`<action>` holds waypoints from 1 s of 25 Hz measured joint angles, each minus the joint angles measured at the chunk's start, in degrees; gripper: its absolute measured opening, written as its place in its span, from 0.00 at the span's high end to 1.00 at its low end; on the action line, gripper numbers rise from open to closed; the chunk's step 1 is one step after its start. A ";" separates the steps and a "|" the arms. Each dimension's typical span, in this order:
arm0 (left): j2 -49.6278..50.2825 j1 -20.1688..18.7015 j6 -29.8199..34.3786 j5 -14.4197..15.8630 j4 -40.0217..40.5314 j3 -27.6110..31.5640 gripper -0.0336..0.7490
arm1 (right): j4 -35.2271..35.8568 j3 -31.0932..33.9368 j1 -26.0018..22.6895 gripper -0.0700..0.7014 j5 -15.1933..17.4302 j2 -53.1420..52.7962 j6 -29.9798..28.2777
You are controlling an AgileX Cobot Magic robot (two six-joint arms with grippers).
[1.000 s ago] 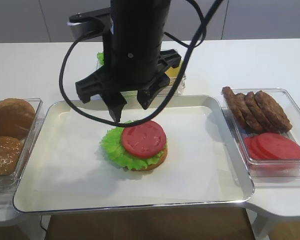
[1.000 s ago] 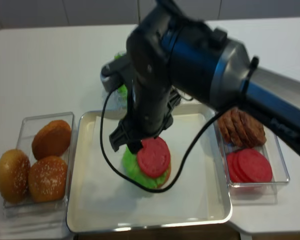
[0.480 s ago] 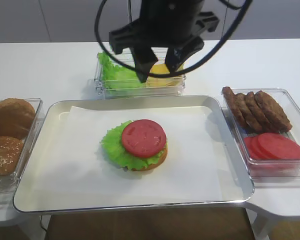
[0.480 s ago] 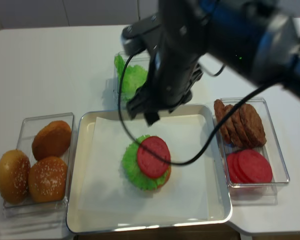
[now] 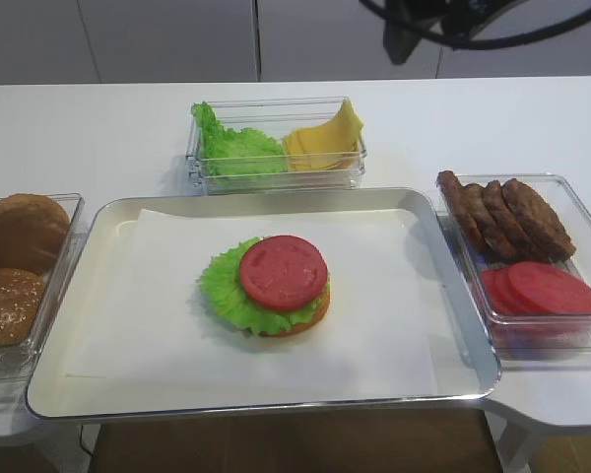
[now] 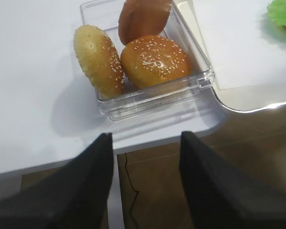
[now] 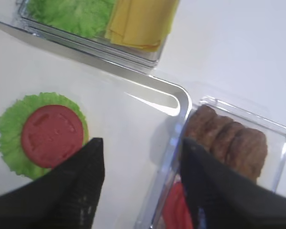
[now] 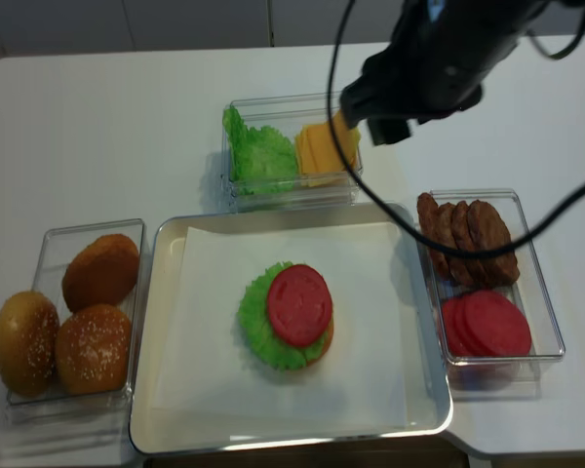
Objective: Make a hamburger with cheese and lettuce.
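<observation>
Above the tray's far right corner, the right gripper [image 7: 140, 186] hangs, jaws apart, holding nothing.
Below it, the hamburger [image 5: 267, 287] sits mid-tray [image 5: 108, 399]; cheese [image 5: 324, 141] and lettuce [image 5: 229, 154] share the far bin.

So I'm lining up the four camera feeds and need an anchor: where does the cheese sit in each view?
Exterior high: the cheese is top centre, in the right half of the clear box.
Realsense: the cheese is upper centre, partly under the right gripper.
Right wrist: the cheese is at the top edge.
Left wrist: not in view.
Shared landmark: the lettuce lies directly left of it.
</observation>
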 joint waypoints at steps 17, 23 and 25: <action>0.00 0.00 -0.39 0.00 0.00 0.00 0.52 | -3.69 21.25 -4.63 0.39 0.45 -23.79 2.43; 0.00 0.00 -0.39 0.00 0.00 0.00 0.52 | -4.28 28.03 -4.63 0.39 0.69 -33.08 2.93; 0.00 0.00 -0.39 0.00 0.00 0.00 0.52 | -4.28 29.70 -4.63 0.39 0.82 -36.31 3.04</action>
